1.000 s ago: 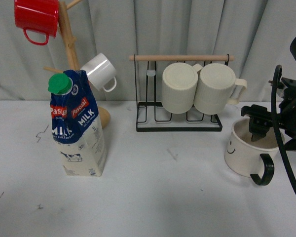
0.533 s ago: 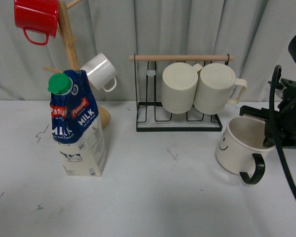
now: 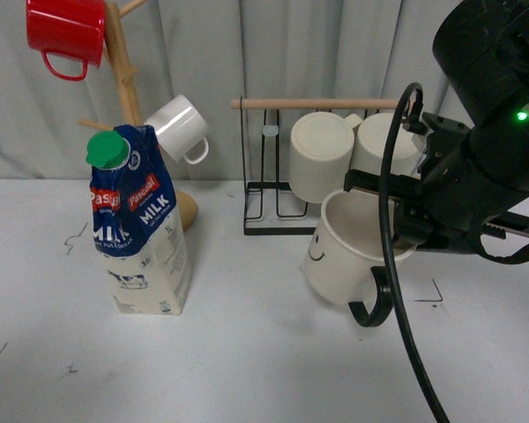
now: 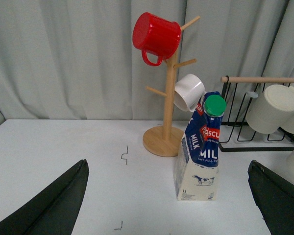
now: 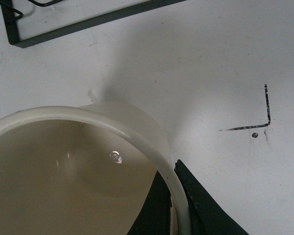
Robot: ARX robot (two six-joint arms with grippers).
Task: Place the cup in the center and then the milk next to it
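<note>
The cup [image 3: 337,254], cream with a black handle and a small smiley face, hangs tilted in front of the wire rack, right of the table's middle. My right gripper [image 3: 407,231] is shut on its rim, near the handle. In the right wrist view the cup's rim [image 5: 137,132] runs between the two black fingers of the right gripper [image 5: 170,169], one inside the cup and one outside. I cannot tell whether the cup's base touches the table. The milk [image 3: 139,231] stands upright at the left with its green cap on. My left gripper [image 4: 166,196] is open, well short of the milk [image 4: 198,156].
A wooden mug tree [image 3: 123,79] behind the milk holds a red mug [image 3: 66,31] and a small white mug [image 3: 181,128]. The black wire rack [image 3: 273,220] at the back holds two ribbed cream mugs [image 3: 322,154]. A black corner mark [image 3: 434,295] lies right of the cup.
My right arm has carried the cup leftward from the table's right side to in front of the rack, tilting it further. The milk has not moved.
</note>
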